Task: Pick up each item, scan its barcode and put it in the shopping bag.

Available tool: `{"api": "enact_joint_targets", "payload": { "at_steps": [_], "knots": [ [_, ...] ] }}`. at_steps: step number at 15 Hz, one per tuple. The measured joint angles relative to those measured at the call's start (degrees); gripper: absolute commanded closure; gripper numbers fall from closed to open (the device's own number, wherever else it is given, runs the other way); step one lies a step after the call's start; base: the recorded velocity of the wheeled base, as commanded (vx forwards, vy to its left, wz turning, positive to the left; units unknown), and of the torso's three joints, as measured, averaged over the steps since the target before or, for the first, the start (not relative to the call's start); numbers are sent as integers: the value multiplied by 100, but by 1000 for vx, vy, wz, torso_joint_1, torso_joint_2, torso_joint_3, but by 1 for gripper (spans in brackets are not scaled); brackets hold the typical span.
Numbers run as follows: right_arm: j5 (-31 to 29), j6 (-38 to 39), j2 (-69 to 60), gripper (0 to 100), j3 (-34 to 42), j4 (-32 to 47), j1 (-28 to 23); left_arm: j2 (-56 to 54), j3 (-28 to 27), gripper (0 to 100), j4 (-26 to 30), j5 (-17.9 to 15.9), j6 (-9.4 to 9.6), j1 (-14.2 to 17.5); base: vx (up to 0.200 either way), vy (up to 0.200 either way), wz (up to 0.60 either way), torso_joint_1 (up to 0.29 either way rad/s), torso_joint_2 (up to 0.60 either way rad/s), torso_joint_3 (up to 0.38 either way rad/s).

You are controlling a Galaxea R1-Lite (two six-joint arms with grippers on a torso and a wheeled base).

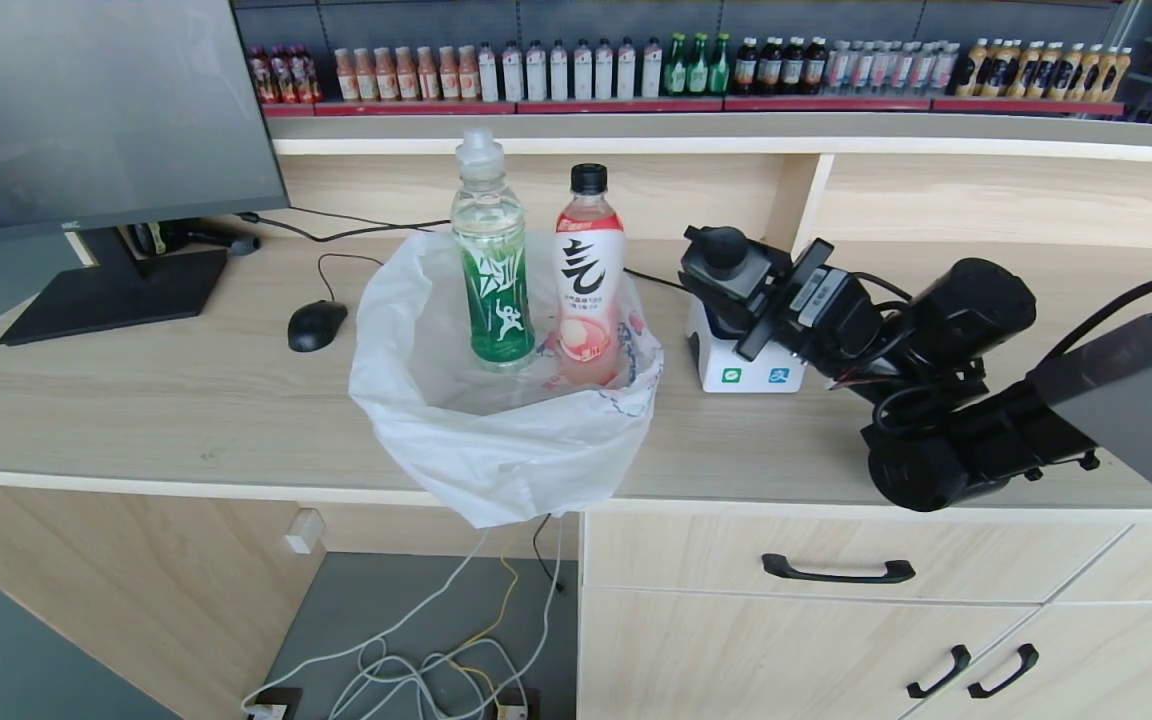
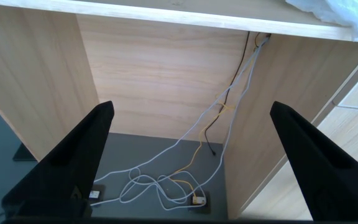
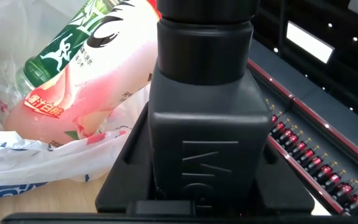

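Observation:
A white shopping bag sits open at the counter's front edge. Upright inside it are a green bottle and a pink bottle. Right of the bag, a white barcode scanner rests on the counter. My right gripper is shut on a black bottle, whose body stands close in the right wrist view, with the pink bottle and bag behind it. In front of the counter, my left gripper hangs open and holds nothing.
A computer mouse and a monitor stand occupy the counter's left side. Loose cables lie on the floor in the recess under the counter. Drawers with black handles are below on the right. Shelves of bottles line the back.

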Motion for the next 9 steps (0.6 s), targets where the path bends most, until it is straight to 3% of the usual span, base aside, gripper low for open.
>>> {"api": "enact_joint_targets", "payload": {
  "at_steps": [9],
  "knots": [
    [-9,17,-26,100,26,0,-152,0,0,0,0,0,0,0,0,0,0,0,0,0]
  ]
}}
